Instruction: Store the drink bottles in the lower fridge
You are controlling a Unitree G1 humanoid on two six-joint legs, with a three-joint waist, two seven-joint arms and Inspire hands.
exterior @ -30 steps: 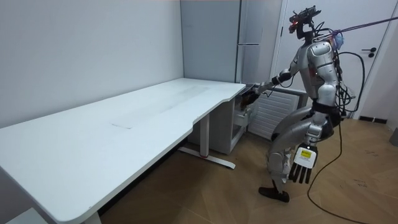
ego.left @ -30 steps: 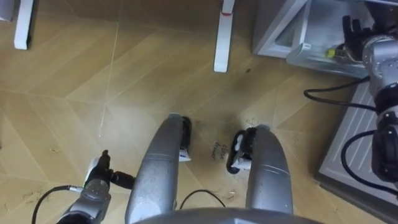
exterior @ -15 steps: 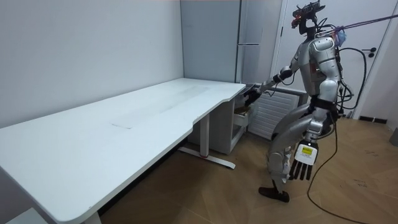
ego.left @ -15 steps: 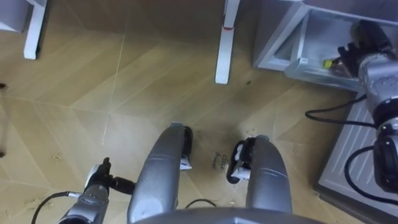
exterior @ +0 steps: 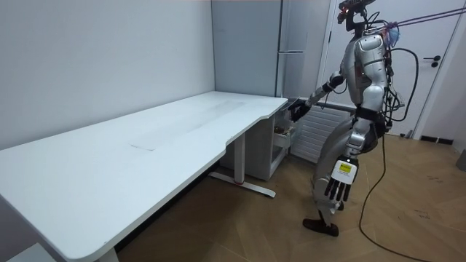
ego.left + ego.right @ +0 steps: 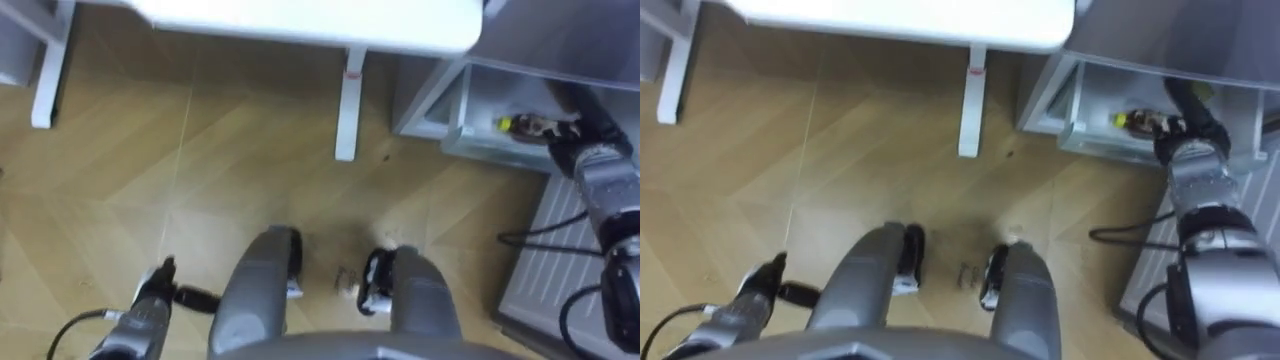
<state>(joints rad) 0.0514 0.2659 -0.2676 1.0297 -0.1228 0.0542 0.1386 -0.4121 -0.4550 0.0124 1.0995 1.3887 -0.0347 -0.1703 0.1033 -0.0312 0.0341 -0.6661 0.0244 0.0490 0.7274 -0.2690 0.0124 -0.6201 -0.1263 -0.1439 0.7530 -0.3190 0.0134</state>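
Stood on a wooden floor (image 6: 200,160) at the far end of a long white table (image 5: 182,120), close beside a tall grey fridge (image 5: 291,44), with knees bent and body upright. Held the right arm out low toward the fridge's open lower compartment (image 6: 1080,100), a pale box with a raised rim just past the table's corner. Kept the right hand (image 6: 1190,120) at the mouth of that compartment, dark and partly hidden against its inside. Kept the fingers open, not closed on anything. Saw two drinks there: a dark bottle (image 6: 1140,122) with a yellow cap, lying on its side inside the lower compartment, cap toward the view's left, right against the hand, and a green one behind the hand. Held neither of them. Let the left arm hang straight down beside the thigh, the left hand (image 5: 338,185) slack and holding nothing, fingers straight and pointing at the floor. Looked down from the head past both knees to a white table leg (image 6: 972,100) standing just left of the compartment, apart from it. Made out a white ribbed panel (image 6: 560,250) at the lower right, below the right forearm and beside the fridge.
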